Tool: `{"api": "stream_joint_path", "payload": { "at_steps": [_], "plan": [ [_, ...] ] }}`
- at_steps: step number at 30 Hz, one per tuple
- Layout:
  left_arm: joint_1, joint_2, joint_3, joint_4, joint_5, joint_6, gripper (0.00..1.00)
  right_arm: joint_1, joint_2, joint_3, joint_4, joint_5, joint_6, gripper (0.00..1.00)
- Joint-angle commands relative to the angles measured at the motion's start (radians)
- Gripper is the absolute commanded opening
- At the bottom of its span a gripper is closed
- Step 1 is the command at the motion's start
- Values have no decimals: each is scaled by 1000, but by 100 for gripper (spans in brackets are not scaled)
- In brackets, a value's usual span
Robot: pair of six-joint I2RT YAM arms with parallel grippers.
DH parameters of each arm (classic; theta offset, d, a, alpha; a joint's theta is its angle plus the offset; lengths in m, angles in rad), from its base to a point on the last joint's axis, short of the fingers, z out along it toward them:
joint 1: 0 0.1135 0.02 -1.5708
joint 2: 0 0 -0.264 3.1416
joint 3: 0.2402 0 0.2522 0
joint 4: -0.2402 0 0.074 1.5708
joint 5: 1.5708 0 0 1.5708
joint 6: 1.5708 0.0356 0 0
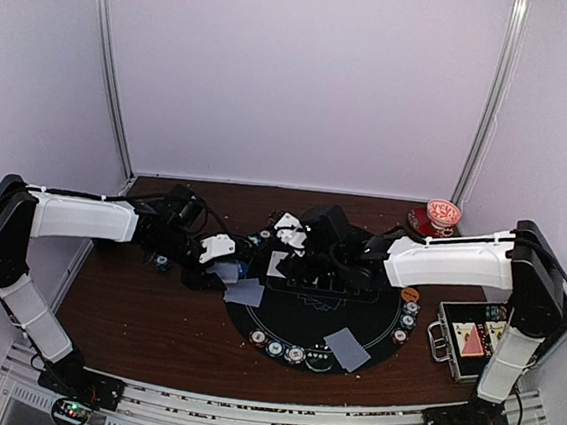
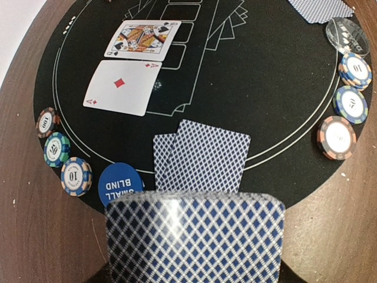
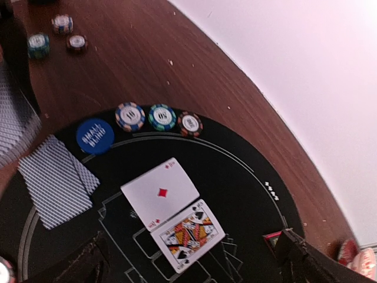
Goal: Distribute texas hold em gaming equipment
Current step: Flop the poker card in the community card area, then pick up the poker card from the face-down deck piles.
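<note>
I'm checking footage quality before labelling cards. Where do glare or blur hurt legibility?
Left wrist: a glare spot sits on the near face-down cards, which are soft; the ace of diamonds reads sharply. Right wrist: soft overall, the far poker chips smeared, the wall blown out. Top external: too coarse to read any chip value.

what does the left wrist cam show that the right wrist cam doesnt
Left wrist only: a clear disc and the face-down cards beside it. Right wrist only: three chips on bare wood and a red-patterned cup. Both: the ace of diamonds, queen of spades, small blind disc, three chips beside it and the held card deck.
</note>
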Motion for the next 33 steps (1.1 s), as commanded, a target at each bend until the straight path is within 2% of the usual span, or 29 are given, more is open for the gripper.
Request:
{"api": "stream_joint_path", "payload": {
  "at_steps": [1,6,9,14,23,33],
  "plan": [
    [10,-12,23,23,29,0,61,-29,-62,-18,15,-214,322,100],
    [10,-23,19,23,44,5,61,-79,-67,-128,275,-494,669,100],
    [10,-23,17,23,44,6,61,-81,-8,-154,406,-596,827,99],
    [9,-26,14,23,51,12,61,-79,121,-164,651,-754,1041,92],
    [7,-23,14,22,53,15,61,-65,285,-79,782,-834,1176,85],
    [2,-24,9,22,50,20,61,-54,424,64,774,-882,1237,76]
  ]
}}
